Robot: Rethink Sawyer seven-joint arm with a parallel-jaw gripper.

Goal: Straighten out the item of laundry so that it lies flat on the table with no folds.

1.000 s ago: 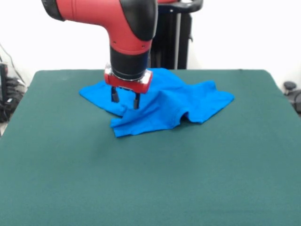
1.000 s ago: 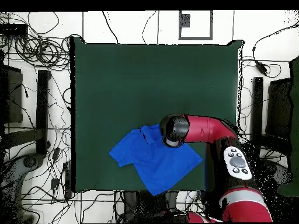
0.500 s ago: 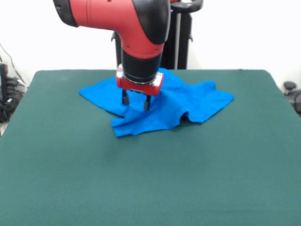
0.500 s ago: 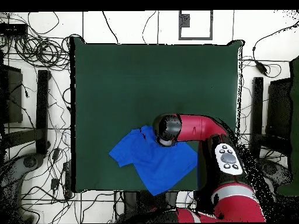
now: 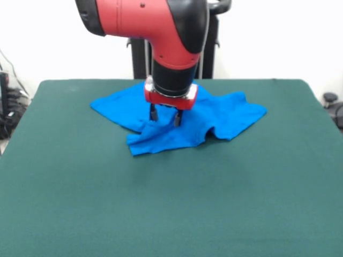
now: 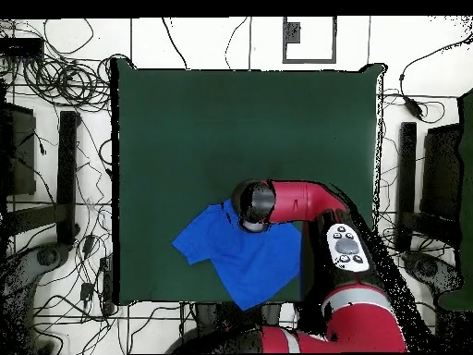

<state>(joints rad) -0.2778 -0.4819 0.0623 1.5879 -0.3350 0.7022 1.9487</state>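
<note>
The bright blue T-shirt [image 5: 214,115] lies rumpled on the far half of the dark green table [image 5: 171,203], with a raised fold along its near edge. It also shows in the overhead view [image 6: 249,268], near the table's [image 6: 240,129] bottom edge. My gripper [image 5: 164,116] points straight down over the shirt's middle-left part, its two dark fingers apart, tips just above or touching the cloth. In the overhead view the arm's wrist [image 6: 254,203] covers the gripper.
The robot's black pedestal [image 5: 201,48] stands behind the table's far edge. Cables and stands [image 6: 55,185] lie on the floor around the table. The near half of the table is bare green felt.
My gripper has moved to the right in the front view, across the shirt, staying at about the same height with its fingers apart. The shirt has not visibly moved.
</note>
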